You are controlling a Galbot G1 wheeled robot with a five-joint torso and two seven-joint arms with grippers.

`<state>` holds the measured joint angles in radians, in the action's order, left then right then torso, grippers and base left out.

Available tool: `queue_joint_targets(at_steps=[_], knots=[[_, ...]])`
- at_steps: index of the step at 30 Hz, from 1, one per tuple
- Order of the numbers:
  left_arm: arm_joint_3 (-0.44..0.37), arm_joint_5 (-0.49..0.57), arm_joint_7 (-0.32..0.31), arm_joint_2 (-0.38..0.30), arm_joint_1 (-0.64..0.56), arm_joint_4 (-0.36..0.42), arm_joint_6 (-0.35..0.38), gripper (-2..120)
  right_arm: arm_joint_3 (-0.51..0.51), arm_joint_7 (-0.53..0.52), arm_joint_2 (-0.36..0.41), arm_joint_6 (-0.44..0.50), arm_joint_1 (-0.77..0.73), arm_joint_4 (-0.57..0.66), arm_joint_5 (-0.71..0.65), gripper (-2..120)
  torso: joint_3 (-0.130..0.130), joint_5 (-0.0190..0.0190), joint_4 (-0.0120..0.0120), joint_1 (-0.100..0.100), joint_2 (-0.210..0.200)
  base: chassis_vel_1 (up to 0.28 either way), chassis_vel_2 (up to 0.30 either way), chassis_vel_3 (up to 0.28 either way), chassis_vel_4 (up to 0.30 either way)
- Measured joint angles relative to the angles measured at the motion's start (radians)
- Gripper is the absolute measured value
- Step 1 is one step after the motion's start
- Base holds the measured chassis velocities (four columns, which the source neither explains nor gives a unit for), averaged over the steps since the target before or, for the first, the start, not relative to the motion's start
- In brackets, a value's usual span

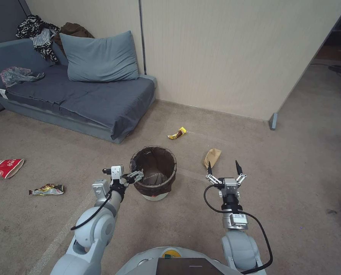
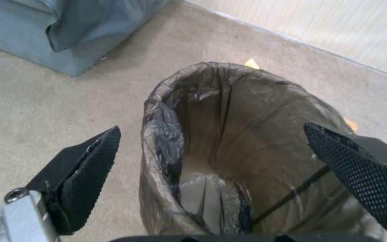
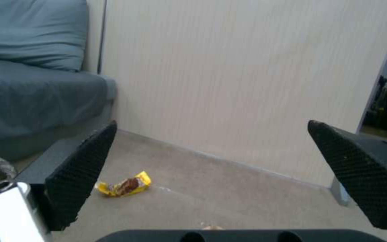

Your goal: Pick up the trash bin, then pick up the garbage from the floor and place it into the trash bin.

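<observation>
The trash bin stands on the carpet at frame centre. The left tool, spread, straddles its left rim. The right tool hovers spread at centre right, near a tan paper tray

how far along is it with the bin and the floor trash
Early. Done: nothing shows as cleared; what lies at the bottom of the trash bin cannot be made out. In hand: the left gripper is open with its fingers straddling the bin's rim, not yet closed. The right gripper hangs open and empty. Left: the yellow wrapper, tan paper tray, red-and-white cup and second wrapper lie on the floor.
</observation>
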<state>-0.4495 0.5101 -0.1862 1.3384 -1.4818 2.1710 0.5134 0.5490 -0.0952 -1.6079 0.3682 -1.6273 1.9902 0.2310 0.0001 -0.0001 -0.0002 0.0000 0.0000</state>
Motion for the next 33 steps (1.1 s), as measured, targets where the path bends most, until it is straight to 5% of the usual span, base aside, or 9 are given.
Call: queue_joint_targets(at_steps=[8,23,33], knots=[[0.008,-0.063,-0.075,0.023,0.059,-0.097,0.010,100,0.001,0.009,0.000,-0.003,0.003,0.001,-0.006,100,0.000,0.0000,0.0003,0.000,0.000,0.000,0.000,0.000,0.000],[0.015,-0.038,-0.112,0.045,0.131,-0.189,0.075,99,-0.001,0.019,0.000,0.004,-0.001,-0.007,-0.005,100,0.000,0.0001,0.0002,0.000,0.000,0.000,0.000,0.000,0.000],[0.022,0.001,-0.139,0.055,0.163,-0.204,0.146,86,0.002,0.022,0.000,0.016,-0.006,-0.010,-0.007,100,0.000,0.0002,0.0002,0.000,0.000,0.000,0.000,0.000,0.000]])
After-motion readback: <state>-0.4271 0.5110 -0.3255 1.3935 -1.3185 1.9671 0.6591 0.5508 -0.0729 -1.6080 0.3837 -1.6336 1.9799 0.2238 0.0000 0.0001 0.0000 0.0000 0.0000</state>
